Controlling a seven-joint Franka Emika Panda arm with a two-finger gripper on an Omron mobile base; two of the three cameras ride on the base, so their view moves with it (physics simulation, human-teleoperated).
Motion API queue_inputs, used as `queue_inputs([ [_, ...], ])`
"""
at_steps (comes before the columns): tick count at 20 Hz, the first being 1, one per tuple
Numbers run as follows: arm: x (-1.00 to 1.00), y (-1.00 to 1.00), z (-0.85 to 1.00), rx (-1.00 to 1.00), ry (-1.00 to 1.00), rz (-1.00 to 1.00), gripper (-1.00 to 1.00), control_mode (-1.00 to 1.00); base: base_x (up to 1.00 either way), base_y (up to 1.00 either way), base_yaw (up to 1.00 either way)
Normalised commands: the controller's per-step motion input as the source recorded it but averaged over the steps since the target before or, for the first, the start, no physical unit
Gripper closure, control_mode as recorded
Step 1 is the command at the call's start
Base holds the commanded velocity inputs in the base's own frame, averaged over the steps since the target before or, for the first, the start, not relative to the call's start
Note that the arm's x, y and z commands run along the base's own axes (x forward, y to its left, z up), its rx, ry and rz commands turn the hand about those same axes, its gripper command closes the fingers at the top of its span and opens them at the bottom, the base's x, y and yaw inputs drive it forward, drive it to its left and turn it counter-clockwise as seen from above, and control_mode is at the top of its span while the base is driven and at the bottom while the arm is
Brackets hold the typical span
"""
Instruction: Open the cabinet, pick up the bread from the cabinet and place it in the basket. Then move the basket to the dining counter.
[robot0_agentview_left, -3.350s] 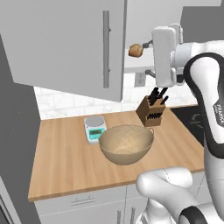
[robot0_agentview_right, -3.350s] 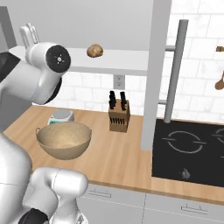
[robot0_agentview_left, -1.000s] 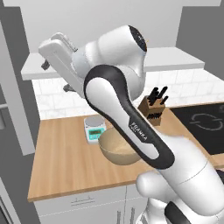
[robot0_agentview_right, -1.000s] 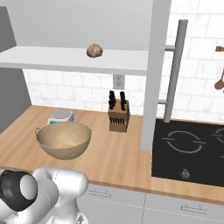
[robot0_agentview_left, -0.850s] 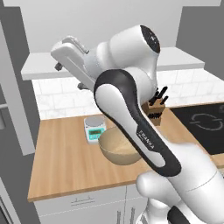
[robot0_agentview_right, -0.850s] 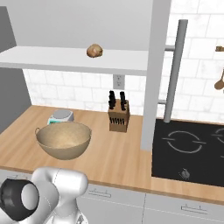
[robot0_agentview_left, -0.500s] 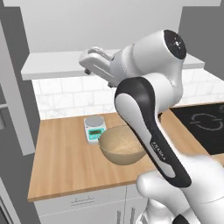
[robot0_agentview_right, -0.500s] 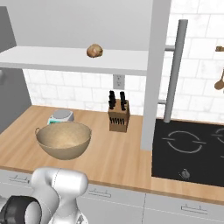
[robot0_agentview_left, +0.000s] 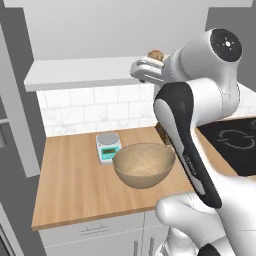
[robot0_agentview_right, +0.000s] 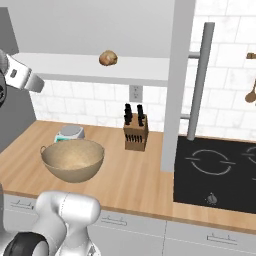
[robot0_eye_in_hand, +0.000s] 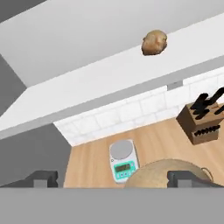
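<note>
The cabinet (robot0_agentview_right: 178, 75) stands open, its door swung out to the right with the bar handle (robot0_agentview_right: 199, 82) facing me. The bread (robot0_agentview_right: 108, 58), a small golden-brown roll, lies on the pale shelf (robot0_agentview_right: 75, 66); in the hand view the bread (robot0_eye_in_hand: 155, 42) is at the upper right. My gripper (robot0_eye_in_hand: 113, 178) is open, its fingertips (robot0_eye_in_hand: 43, 177) far apart with nothing between them, below and in front of the shelf. In the left base view the bread (robot0_agentview_left: 156, 54) peeks out behind my hand. The basket (robot0_agentview_left: 144, 165) stands on the worktop under the shelf. The dining counter is out of view.
A white-and-teal scale (robot0_agentview_left: 108, 146) sits just behind the basket. A knife block (robot0_agentview_right: 135, 130) stands by the tiled wall. A black hob (robot0_agentview_right: 220, 170) fills the worktop's right end. The open door's edge (robot0_agentview_left: 20, 125) hangs at the far left.
The arm has swung from the left side rightward along the front of the shelf, bringing the hand close to the bread. Bread and basket have not moved, but a cabinet door has swung further open.
</note>
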Motion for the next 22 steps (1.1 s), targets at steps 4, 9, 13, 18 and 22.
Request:
queue_inputs([
  [4,0.22,-0.92,-0.23,-0.36,-0.21,-0.17,-1.0,-1.0,0.0,0.0,0.0],
  [9,0.44,-0.84,0.04,-0.33,-0.02,-0.17,-1.0,-1.0,0.0,0.0,0.0],
  [13,0.6,-0.49,0.46,-0.17,0.23,-0.17,-1.0,-1.0,0.0,0.0,0.0],
  [18,0.53,-0.17,0.09,-0.01,0.12,-0.05,-1.0,-1.0,0.0,0.0,0.0],
  [22,0.46,0.23,-0.08,0.13,0.0,-0.06,-1.0,-1.0,0.0,0.0,0.0],
])
